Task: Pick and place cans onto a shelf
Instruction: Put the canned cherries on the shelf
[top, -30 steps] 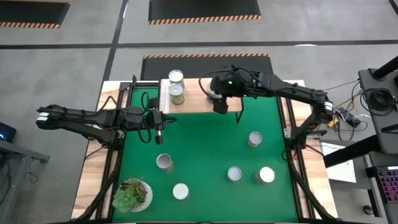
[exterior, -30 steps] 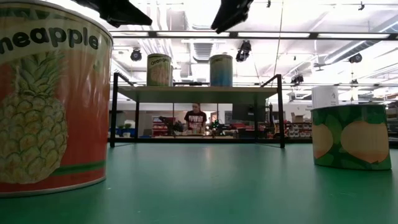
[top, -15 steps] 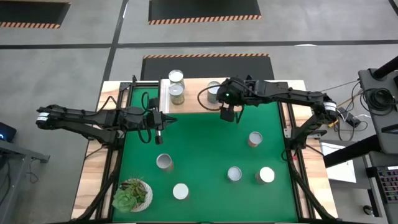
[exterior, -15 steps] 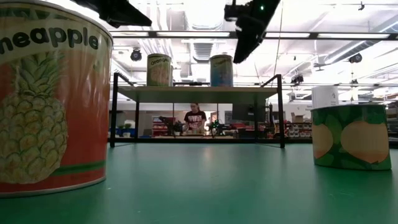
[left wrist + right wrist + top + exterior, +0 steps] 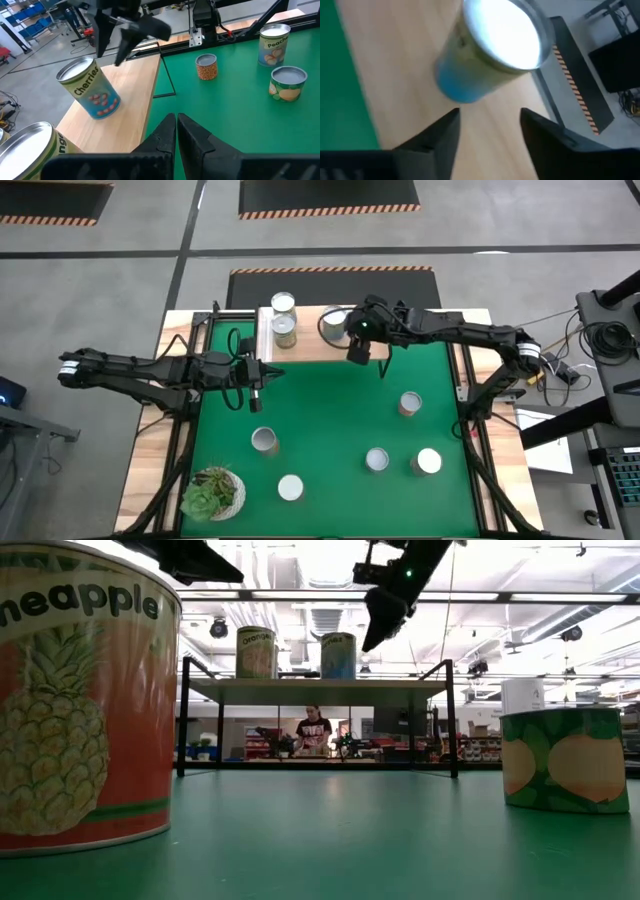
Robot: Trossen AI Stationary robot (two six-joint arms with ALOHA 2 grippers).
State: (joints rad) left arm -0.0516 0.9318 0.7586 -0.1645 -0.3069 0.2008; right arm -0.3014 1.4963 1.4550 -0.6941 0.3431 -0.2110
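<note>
A blue-labelled can stands on the light-wood shelf at the table's far side. It also shows in the low view, the left wrist view and the right wrist view. My right gripper is open, just above and to the right of this can's top. Two more cans stand at the shelf's left end. My left gripper is shut and empty, over the mat near the shelf's front edge. My right gripper comes at the blue-labelled can's top rim slanting down from the table's right and near side. One fingertip stands close by the rim; I cannot tell whether it touches. The can stands on the shelf.
Several cans stand on the green mat: one at the left, one at the near edge, three at the right. A potted succulent sits at the near left corner. Black shelf legs rise from the mat.
My right gripper first went down and toward the table's right and near edge, then back toward the left edge. In the last half second the blue-labelled can has slid along the shelf toward the table's left, still standing on the board.
</note>
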